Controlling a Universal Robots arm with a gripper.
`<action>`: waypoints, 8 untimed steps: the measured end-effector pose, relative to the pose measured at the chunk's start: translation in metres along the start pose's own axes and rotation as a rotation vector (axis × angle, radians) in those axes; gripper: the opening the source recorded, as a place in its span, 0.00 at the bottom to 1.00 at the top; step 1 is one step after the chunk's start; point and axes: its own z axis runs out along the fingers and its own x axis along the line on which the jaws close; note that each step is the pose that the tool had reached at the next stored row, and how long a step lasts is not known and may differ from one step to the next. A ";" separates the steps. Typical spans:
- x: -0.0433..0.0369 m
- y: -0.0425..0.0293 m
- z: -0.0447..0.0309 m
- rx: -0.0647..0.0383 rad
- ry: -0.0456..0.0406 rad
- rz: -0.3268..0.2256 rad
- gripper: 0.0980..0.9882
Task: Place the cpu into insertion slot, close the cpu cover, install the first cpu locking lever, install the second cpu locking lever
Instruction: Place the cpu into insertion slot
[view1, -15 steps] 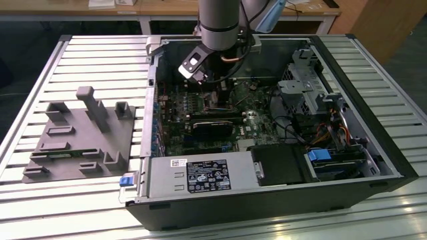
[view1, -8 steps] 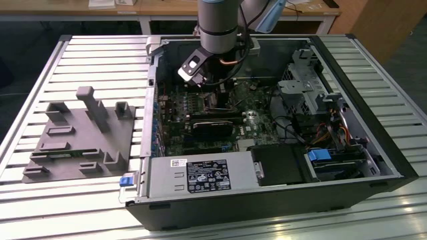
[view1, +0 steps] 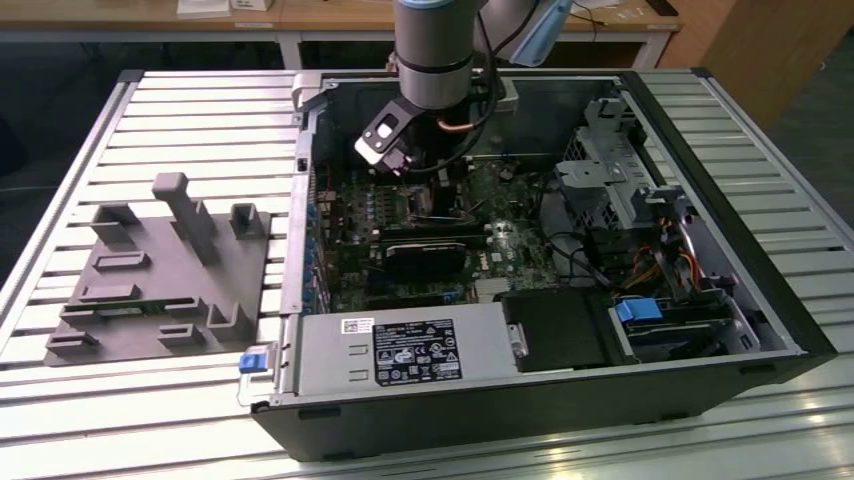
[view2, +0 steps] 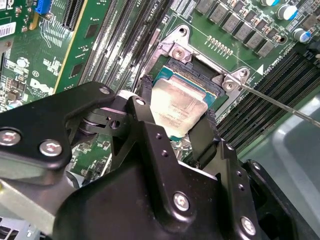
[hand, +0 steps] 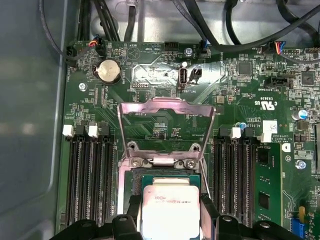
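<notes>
- The cpu (view2: 177, 102), a small flat square chip with a pale silvery face, sits right between the two black fingers (view2: 202, 137) of my gripper (view2: 175, 112).
- The fingers are closed in just as far as the chip is wide, one pressing on each side, so my gripper has hold of the chip.
- The chip is right over the insertion slot (view2: 195, 70), a small square socket with a dark middle and a thin silvery rim. I cannot tell if it is all the way down in it.
- In the first wrist view, the cpu cover (hand: 166, 104), a silvery metal frame with a big square window, stands open at the far edge of the socket. It is clear of the chip.
- A thin silver locking lever rod (view2: 280, 102) sticks out from one corner of the socket, away from the fingers.
- Long black memory slots (hand: 87, 180) run along both sides of the socket on the green board, close to my fingers.
- A round silver battery (hand: 108, 71) and some black cables (hand: 230, 30) lie past the open cover.
- In the exterior view, my grey arm (view1: 434, 50) reaches down into the big black computer case (view1: 534, 420).
- The case lies open on a silver slatted table (view1: 200, 110).
- A grey plastic block holder (view1: 160, 270) sits beside the case, on the exterior view's left.
</notes>
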 end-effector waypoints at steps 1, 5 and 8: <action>0.0001 0.0000 0.0002 0.000 -0.0001 0.000 0.50; 0.0012 -0.0002 0.0015 0.000 0.0000 0.000 0.50; 0.0020 -0.0002 0.0026 0.000 0.0000 0.000 0.50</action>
